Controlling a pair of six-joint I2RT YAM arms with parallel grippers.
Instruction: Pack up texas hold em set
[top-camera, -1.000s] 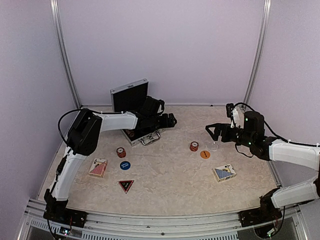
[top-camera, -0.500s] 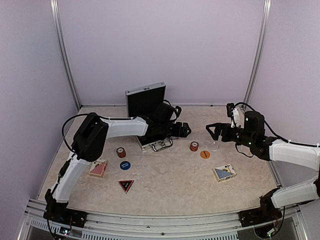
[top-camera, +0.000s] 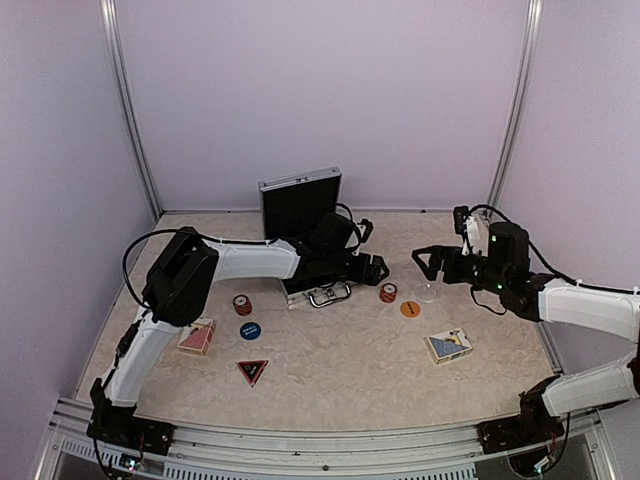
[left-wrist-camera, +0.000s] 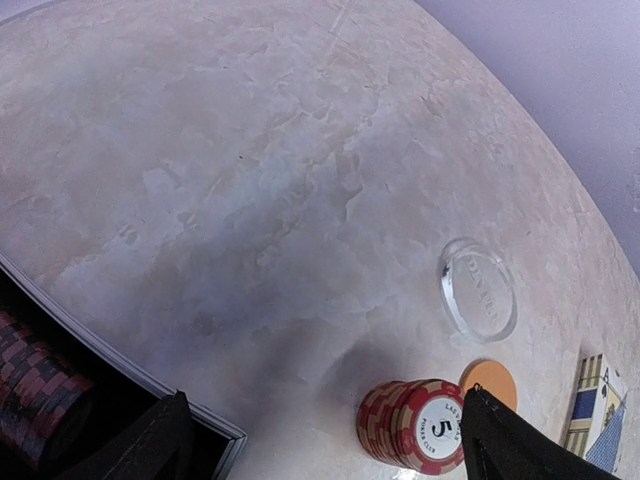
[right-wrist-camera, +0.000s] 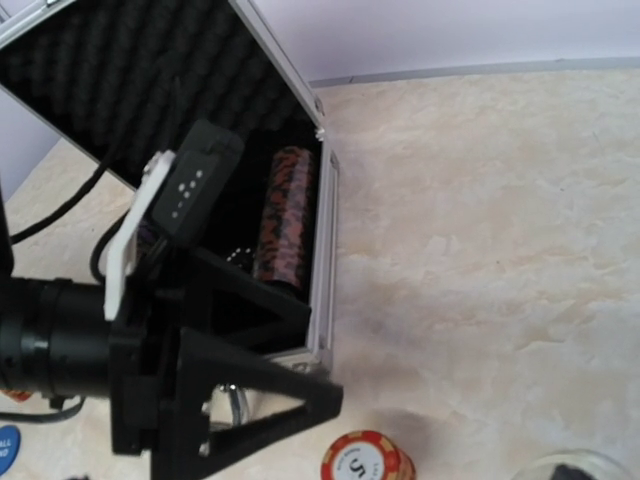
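The silver case (top-camera: 322, 289) stands open at mid-table, its black-lined lid (top-camera: 300, 200) upright and a row of chips (right-wrist-camera: 285, 215) inside. My left gripper (top-camera: 372, 268) is open at the case's right front corner. One finger (left-wrist-camera: 160, 435) is over the black interior and the other (left-wrist-camera: 510, 440) is outside by a red chip stack (left-wrist-camera: 415, 425). My right gripper (top-camera: 425, 262) hovers open and empty above a clear button (top-camera: 428, 293). Loose on the table lie an orange button (top-camera: 410, 309), blue deck (top-camera: 449, 345), red deck (top-camera: 196, 335), second chip stack (top-camera: 242, 304), blue button (top-camera: 250, 330) and red triangle (top-camera: 252, 371).
The case's metal handle (top-camera: 328, 295) faces the near side. Pale walls close in the marbled table (top-camera: 340, 360) at the back and both sides. The left arm (top-camera: 250, 258) stretches across the case's left part.
The case has slid to the right toward mid-table, together with my left gripper, and its lid has swung to face the front more squarely. The right arm has not moved.
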